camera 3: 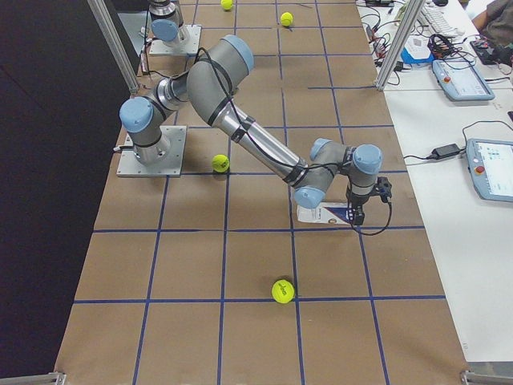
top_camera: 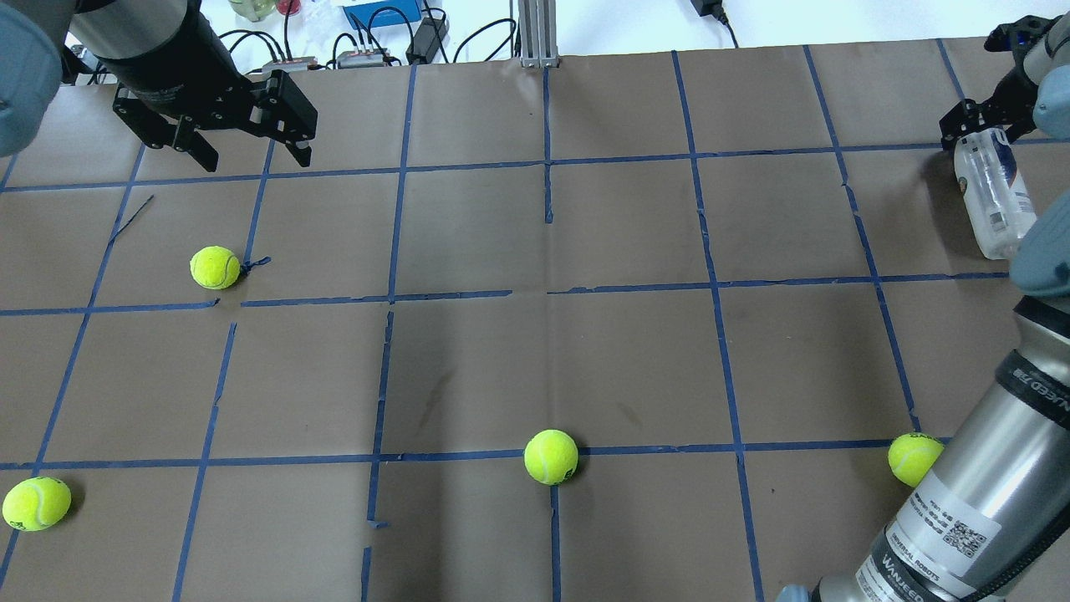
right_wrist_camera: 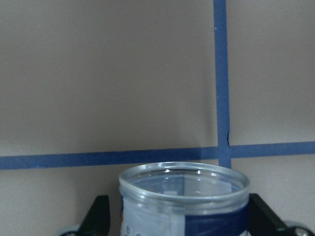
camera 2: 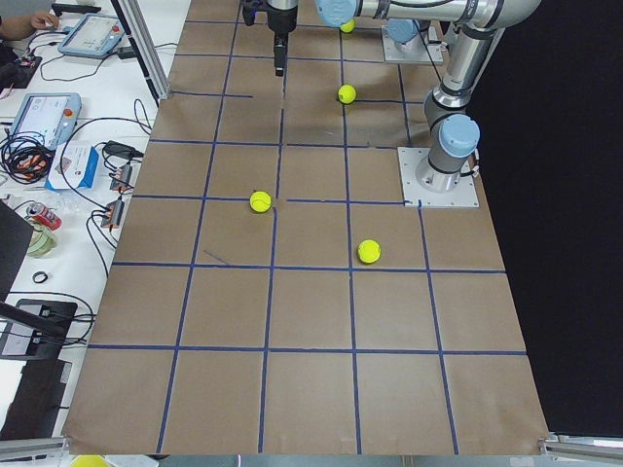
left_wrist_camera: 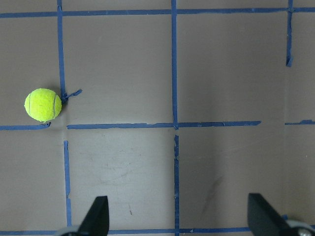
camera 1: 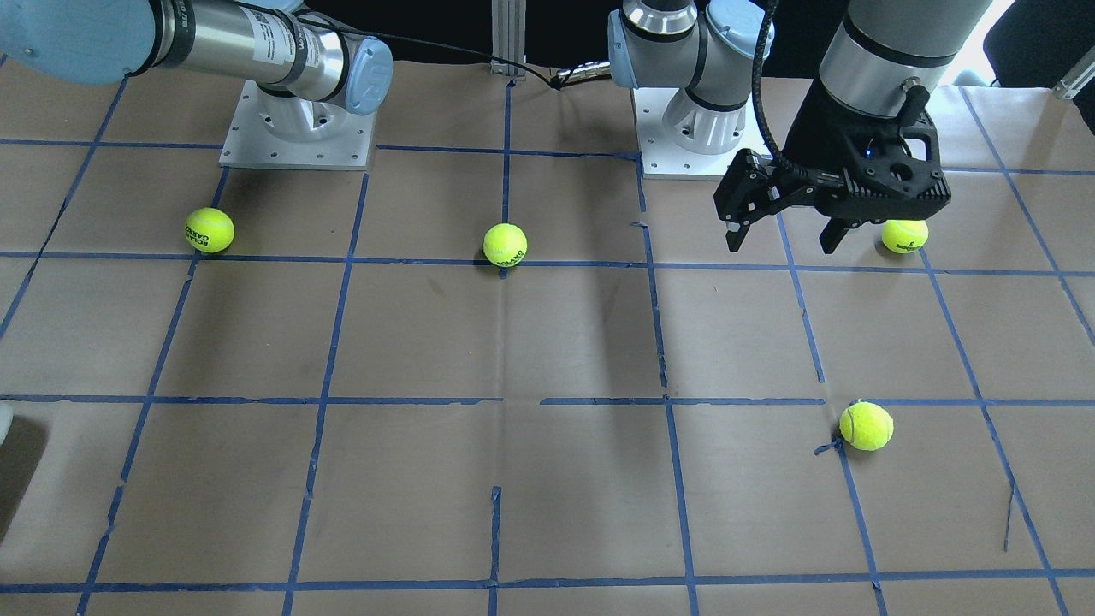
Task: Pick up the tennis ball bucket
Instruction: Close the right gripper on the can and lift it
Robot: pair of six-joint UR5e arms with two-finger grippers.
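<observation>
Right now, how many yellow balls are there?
4. The far-left ball sits ahead on the robot's left, the near-left ball close by, the middle ball centre, the right ball beside the right arm. Arms may hide more.

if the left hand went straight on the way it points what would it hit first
Likely bare table paper near a tape crossing; the left hand points down and the tennis ball sits well aside.
</observation>
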